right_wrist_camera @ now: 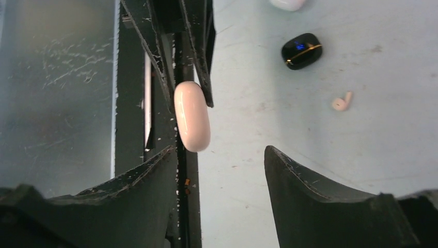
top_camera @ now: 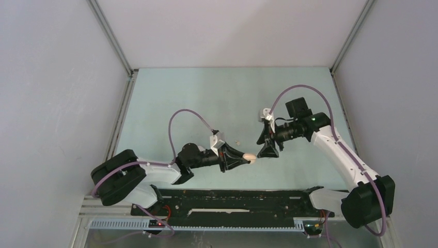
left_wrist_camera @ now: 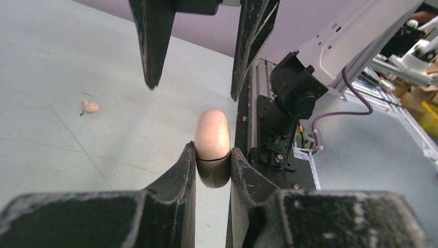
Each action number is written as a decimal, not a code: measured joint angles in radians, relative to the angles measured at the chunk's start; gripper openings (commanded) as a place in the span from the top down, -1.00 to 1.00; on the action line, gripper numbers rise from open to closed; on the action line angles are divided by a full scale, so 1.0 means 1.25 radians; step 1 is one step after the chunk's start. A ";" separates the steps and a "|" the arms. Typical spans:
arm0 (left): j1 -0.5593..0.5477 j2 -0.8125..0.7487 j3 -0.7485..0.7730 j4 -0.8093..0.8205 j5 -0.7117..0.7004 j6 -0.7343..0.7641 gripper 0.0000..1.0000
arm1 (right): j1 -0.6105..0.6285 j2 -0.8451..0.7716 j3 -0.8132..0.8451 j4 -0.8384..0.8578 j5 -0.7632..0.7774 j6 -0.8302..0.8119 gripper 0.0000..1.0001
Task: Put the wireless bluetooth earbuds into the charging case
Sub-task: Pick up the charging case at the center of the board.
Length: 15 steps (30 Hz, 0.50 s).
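My left gripper (top_camera: 247, 157) is shut on a beige-pink pebble-shaped charging case (top_camera: 250, 156), lid closed, held above the table; the case shows between its fingertips in the left wrist view (left_wrist_camera: 212, 135) and in the right wrist view (right_wrist_camera: 191, 115). My right gripper (top_camera: 268, 150) is open and empty, its jaws facing the case from the right, a short gap away (right_wrist_camera: 219, 151). One small beige-pink earbud (top_camera: 238, 141) lies on the table behind the left gripper, also visible in the left wrist view (left_wrist_camera: 91, 106) and the right wrist view (right_wrist_camera: 341, 102).
A black case with a gold band (right_wrist_camera: 301, 50) and part of a white case (right_wrist_camera: 287, 4) lie on the table beyond the earbud. The black base rail (top_camera: 232, 200) runs along the near edge. Grey walls enclose the table on three sides.
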 measured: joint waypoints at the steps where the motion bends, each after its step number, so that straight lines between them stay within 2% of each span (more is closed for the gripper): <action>1: -0.006 -0.010 0.001 -0.008 -0.001 0.020 0.99 | 0.019 0.004 0.000 -0.008 0.004 -0.003 -0.29; 11: -0.014 -0.019 0.001 -0.026 -0.005 0.069 0.99 | 0.089 0.034 0.000 -0.023 0.014 -0.028 -0.16; 15: -0.014 -0.019 0.001 -0.025 -0.005 0.069 0.99 | 0.114 0.053 0.000 -0.033 0.020 -0.036 0.04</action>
